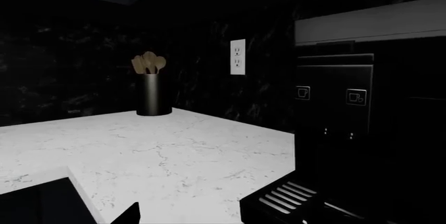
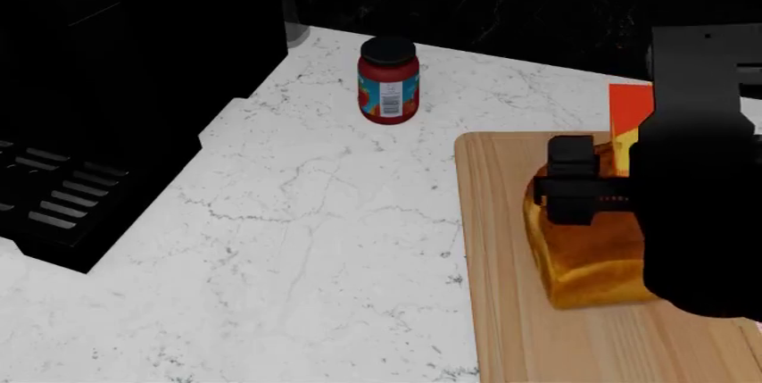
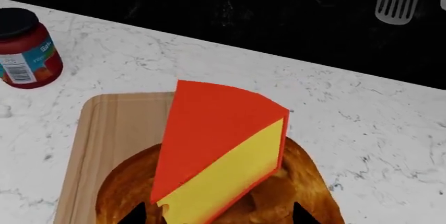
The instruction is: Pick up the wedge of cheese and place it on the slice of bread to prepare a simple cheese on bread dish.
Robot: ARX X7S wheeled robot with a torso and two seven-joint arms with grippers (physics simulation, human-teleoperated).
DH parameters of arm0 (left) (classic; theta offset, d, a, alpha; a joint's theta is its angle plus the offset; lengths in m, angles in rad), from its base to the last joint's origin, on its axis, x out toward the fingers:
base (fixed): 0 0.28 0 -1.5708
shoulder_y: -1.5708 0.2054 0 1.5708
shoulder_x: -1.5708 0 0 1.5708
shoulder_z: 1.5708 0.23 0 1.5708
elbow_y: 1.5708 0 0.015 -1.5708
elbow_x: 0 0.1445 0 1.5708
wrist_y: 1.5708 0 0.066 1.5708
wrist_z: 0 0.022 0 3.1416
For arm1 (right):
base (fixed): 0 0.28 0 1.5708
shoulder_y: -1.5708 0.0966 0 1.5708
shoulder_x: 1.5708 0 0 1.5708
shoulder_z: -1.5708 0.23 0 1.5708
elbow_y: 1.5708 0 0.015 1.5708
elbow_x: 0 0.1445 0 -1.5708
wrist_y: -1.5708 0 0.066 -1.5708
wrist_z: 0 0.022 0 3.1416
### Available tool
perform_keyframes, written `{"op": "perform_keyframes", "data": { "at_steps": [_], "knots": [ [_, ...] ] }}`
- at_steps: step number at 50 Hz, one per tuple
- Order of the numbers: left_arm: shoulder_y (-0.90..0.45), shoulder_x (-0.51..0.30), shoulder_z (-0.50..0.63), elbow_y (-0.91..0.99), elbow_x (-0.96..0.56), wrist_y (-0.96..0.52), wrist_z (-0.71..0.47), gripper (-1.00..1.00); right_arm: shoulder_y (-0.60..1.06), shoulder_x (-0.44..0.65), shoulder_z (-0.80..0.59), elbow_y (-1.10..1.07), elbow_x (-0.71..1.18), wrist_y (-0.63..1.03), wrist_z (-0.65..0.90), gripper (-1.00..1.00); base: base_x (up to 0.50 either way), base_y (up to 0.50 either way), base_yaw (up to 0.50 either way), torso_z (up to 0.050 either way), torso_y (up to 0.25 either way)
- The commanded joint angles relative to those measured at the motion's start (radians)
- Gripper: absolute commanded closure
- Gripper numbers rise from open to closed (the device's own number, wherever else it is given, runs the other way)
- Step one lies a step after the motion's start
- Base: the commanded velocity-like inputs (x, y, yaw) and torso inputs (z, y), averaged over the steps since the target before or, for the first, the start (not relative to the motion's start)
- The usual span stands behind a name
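Observation:
The wedge of cheese [image 3: 219, 145], orange-red with a yellow cut side, stands on the domed top of the golden-brown bread loaf [image 3: 122, 192]. My right gripper [image 3: 217, 214] is open. Its fingertips [image 3: 137, 214] stand on either side of the wedge's near end with small gaps. In the head view my right arm covers much of the loaf [image 2: 590, 262], and only a corner of the cheese [image 2: 627, 115] shows behind it. My left gripper [image 1: 216, 217] is empty over the white counter. One dark fingertip [image 1: 131, 214] shows wide of centre.
The loaf lies on a pale wooden cutting board [image 2: 501, 249]. A red jar with a blue label [image 2: 388, 81] stands behind the board, to the left. A black coffee machine [image 1: 335, 109] with a drip tray [image 2: 60, 195] is at the left. A utensil holder [image 1: 153, 93] stands in the corner.

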Motion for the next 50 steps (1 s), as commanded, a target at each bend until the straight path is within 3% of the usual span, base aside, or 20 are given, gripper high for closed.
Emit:
{"op": "perform_keyframes", "data": {
  "at_steps": [1,11,19,21,25,31,35,41,43,45,47,50],
  "knots": [
    [0.001,-0.003,-0.002,0.011,-0.009,-0.012,-0.003,-1.00,0.091,0.024,0.131,-0.167,0.250,0.169,0.308,-1.00,0.00,0.00,0.00,0.000,0.000],
    [0.004,-0.006,-0.003,0.019,-0.014,-0.017,-0.008,-1.00,0.138,0.087,0.159,-0.257,0.613,0.182,0.616,-1.00,0.00,0.00,0.00,0.000,0.000],
    [0.006,-0.008,-0.004,0.021,-0.018,-0.017,-0.009,-1.00,0.225,0.182,0.073,-0.416,0.815,0.041,0.738,-1.00,0.00,0.00,0.00,0.000,0.000],
    [0.006,-0.009,-0.002,0.021,-0.018,-0.017,-0.008,-1.00,0.185,0.176,0.161,-0.525,0.779,0.001,0.680,-1.00,0.00,0.00,0.00,0.000,0.000],
    [0.006,-0.009,-0.001,0.020,-0.020,-0.017,-0.009,-1.00,0.095,0.196,0.193,-0.710,0.795,-0.044,0.717,-1.00,0.00,0.00,0.00,0.000,0.000],
    [0.001,-0.011,0.005,0.017,-0.019,-0.023,-0.012,-1.00,-0.016,0.298,0.165,-0.983,0.774,-0.252,0.742,-1.00,0.00,0.00,0.00,0.000,0.000],
    [-0.003,-0.014,0.009,0.006,-0.018,-0.019,-0.011,-1.00,-0.100,0.299,0.177,-1.099,0.694,-0.279,0.723,-1.00,0.00,0.00,0.00,0.000,0.000],
    [-0.005,-0.017,0.014,0.001,-0.020,-0.019,-0.008,-1.00,-0.254,0.165,0.249,-1.181,0.524,-0.193,0.608,-1.00,0.00,0.00,0.00,0.000,0.000],
    [-0.005,-0.017,0.014,0.002,-0.022,-0.021,-0.009,-1.00,-0.296,-0.043,0.484,-1.181,0.637,0.074,0.659,-1.00,0.00,0.00,0.00,0.000,0.000],
    [-0.005,-0.018,0.014,0.005,-0.023,-0.024,-0.010,-1.00,-0.370,-0.182,0.641,-1.181,0.677,0.254,0.653,-1.00,0.00,0.00,0.00,0.000,0.000],
    [-0.002,-0.017,0.011,0.008,-0.023,-0.022,-0.012,-1.00,-0.349,-0.203,0.599,-1.182,0.729,0.259,0.742,-1.00,0.00,0.00,0.00,0.000,0.000],
    [-0.001,-0.017,0.011,0.013,-0.026,-0.025,-0.014,-1.00,-0.335,-0.225,0.569,-1.182,0.704,0.259,0.744,-1.00,0.00,0.00,0.00,0.000,0.000]
  ]
}}
